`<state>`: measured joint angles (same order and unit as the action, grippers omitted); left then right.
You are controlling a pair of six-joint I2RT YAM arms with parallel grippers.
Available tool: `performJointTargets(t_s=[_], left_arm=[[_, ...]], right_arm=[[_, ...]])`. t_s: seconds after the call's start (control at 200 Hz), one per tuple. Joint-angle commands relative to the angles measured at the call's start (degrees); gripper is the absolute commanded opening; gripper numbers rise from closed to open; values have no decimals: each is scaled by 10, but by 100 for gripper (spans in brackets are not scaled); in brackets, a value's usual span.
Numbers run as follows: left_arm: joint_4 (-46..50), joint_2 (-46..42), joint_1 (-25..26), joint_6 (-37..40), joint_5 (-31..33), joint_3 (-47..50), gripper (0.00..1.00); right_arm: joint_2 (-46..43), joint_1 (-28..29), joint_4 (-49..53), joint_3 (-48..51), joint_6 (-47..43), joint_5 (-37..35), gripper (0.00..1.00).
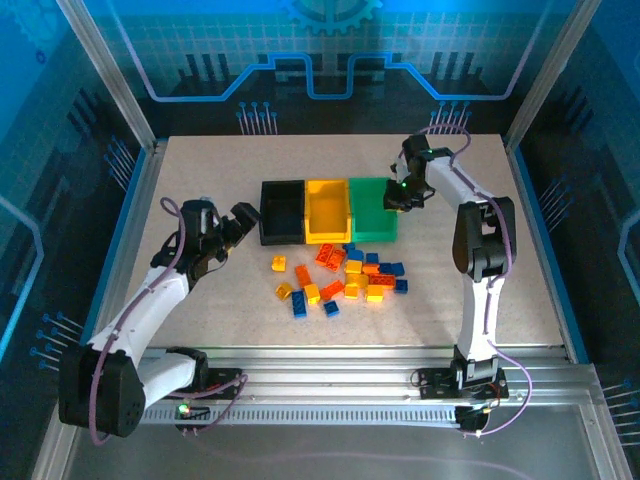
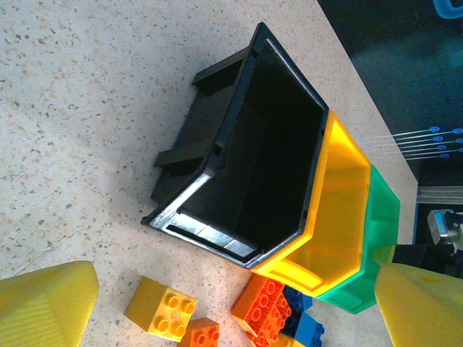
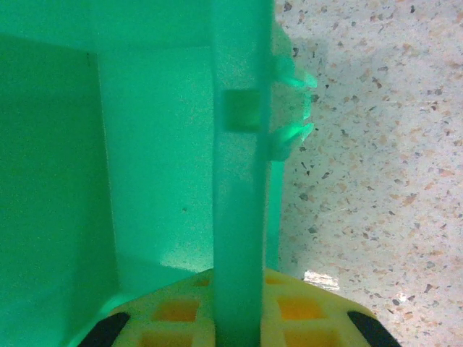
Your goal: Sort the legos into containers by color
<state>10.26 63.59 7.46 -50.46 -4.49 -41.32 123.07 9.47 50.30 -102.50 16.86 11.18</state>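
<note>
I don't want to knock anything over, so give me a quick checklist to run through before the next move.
1. Is the left gripper open and empty: ok.
2. Is the right gripper free: not ok, it is shut on the right wall of the green bin.
3. Are the black bin, the yellow bin and the green bin upright in a row: ok.
4. Is the black bin empty: ok.
5. Are the legos loose on the table: ok.

The black bin [image 2: 268,166] is glossy moulded plastic. The green bin [image 3: 145,144] is smooth, satin plastic. The tabletop [image 2: 87,108] looks matt and speckled, like terrazzo. The legos [image 2: 160,307] are shiny plastic. The front rail [image 1: 330,385] is ribbed metal.
</note>
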Motion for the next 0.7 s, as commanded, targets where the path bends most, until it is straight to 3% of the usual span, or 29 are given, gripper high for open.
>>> performJointTargets(t_s=[0.0, 0.235, 0.695], left_arm=[[9, 5, 3, 12, -18, -2, 99], [15, 6, 3, 19, -18, -11, 99], [15, 18, 4, 26, -30, -14, 99]], right_arm=[[9, 8, -1, -41, 22, 9, 0], [58, 6, 49, -106, -5, 17, 0], [20, -18, 37, -53, -12, 26, 0]])
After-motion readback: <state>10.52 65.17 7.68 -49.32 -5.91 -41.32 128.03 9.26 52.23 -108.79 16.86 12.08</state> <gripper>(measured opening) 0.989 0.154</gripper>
